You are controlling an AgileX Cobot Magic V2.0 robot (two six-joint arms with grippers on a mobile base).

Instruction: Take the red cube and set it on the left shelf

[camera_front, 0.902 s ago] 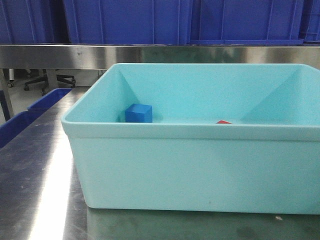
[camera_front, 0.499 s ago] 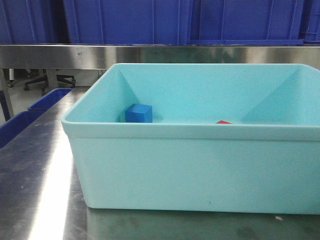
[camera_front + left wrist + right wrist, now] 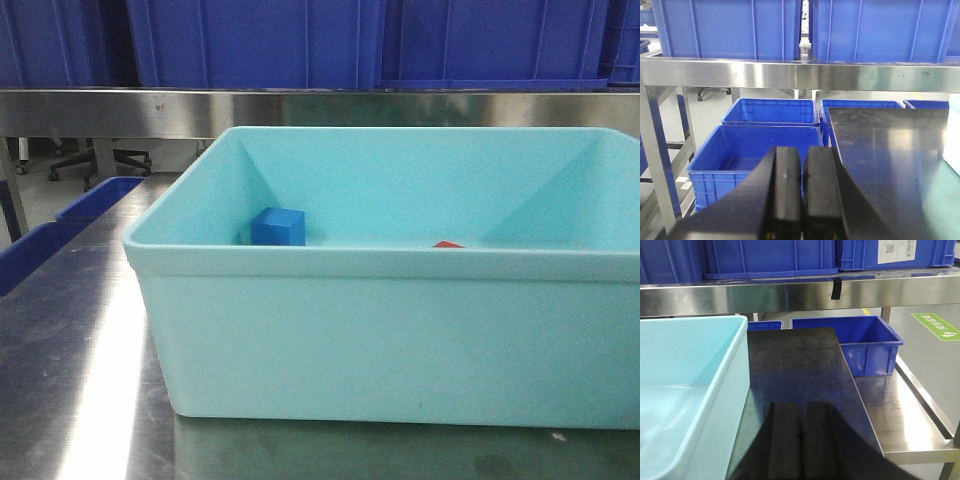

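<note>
The red cube [image 3: 448, 244] lies inside the light blue tub [image 3: 380, 330]; only its top edge shows above the tub's near rim, right of centre. A blue cube [image 3: 277, 226] sits inside the tub at the left. My left gripper [image 3: 803, 155] is shut and empty, over the table's left edge, with the tub's corner [image 3: 954, 135] far to its right. My right gripper [image 3: 800, 412] is shut and empty, over the dark table just right of the tub's wall [image 3: 725, 405]. Neither gripper shows in the front view.
A steel shelf rail [image 3: 320, 110] runs behind the tub, with dark blue crates [image 3: 250, 40] on it. Blue crates [image 3: 752, 155] stand on the floor left of the table. Another blue crate [image 3: 867, 342] stands lower right, beside a steel lower shelf [image 3: 905, 425].
</note>
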